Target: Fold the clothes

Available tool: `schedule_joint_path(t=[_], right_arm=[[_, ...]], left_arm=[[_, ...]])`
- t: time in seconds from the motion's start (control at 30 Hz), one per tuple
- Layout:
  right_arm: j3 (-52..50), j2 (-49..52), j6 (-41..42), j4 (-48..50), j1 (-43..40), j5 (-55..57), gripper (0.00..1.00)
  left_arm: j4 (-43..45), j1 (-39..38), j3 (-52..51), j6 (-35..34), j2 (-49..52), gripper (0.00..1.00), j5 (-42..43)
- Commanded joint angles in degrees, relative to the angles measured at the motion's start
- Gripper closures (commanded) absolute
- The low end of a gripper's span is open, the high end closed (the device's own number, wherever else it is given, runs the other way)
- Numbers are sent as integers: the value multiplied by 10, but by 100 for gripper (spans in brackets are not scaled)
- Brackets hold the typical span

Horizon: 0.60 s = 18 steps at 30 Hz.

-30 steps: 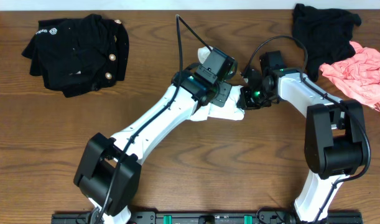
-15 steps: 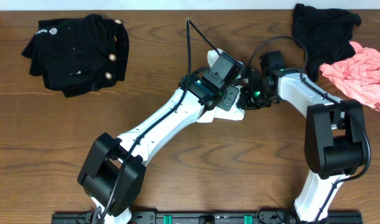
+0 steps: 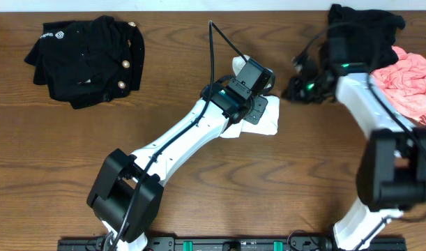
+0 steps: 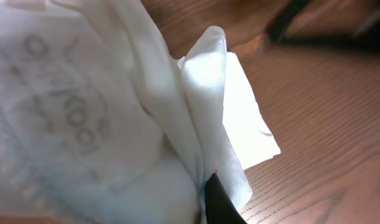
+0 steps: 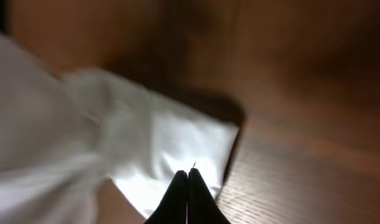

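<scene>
The white T-shirt [image 3: 267,123] lies bunched at mid-table, mostly under my left arm. My left gripper [image 3: 258,104] is shut on a fold of it. In the left wrist view the white T-shirt [image 4: 115,112] fills the left half of the frame, a faint print showing through the cloth, and one black fingertip [image 4: 216,198] presses into the fold. My right gripper [image 3: 289,90] hovers just right of the shirt, shut and holding nothing. The right wrist view has its gripper [image 5: 188,175] closed tip to tip above a flat corner of the white T-shirt [image 5: 177,143].
A black garment with gold buttons [image 3: 87,59] lies at the back left. A black piece [image 3: 362,31] and a pink piece [image 3: 408,84] are heaped at the back right, close behind my right arm. Bare wooden table [image 3: 282,188] stretches along the front.
My right arm has pulled away from the shirt, up and to the right. The shirt's right corner now lies flat on the table. The left gripper shifted slightly right, still gripping.
</scene>
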Motion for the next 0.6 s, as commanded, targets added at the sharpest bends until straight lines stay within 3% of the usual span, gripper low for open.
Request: schedule_joint_path(t=[0.0,0.17,0.2,0.23,0.3,0.33,0.43,0.57], right_arm=[[19,-48,12,0,-19,-8,99],[19,-69,13,-3,-37,-10,99],[19,-69,12,-4,-40,-12,99],[19,-69,12,-5,-41,-17,99],[19,-69,12,-7,-44,-19,99],[19,-69,12,-7,-44,-19,99],[19,-69,12,-6,-44,-19,99],[19,-69,12,-7,-45,-19,99]], left_arm=[[3,0,18,-3,7,94,-7],[3,0,18,-3,7,94,-6],[3,0,18,-3,7,87,-3],[4,0,18,-3,7,65,3],[9,0,18,-3,7,39,28],[12,0,18,-3,7,31,39],[30,0,18,-2,7,19,80],[45,0,18,-2,7,14,92]])
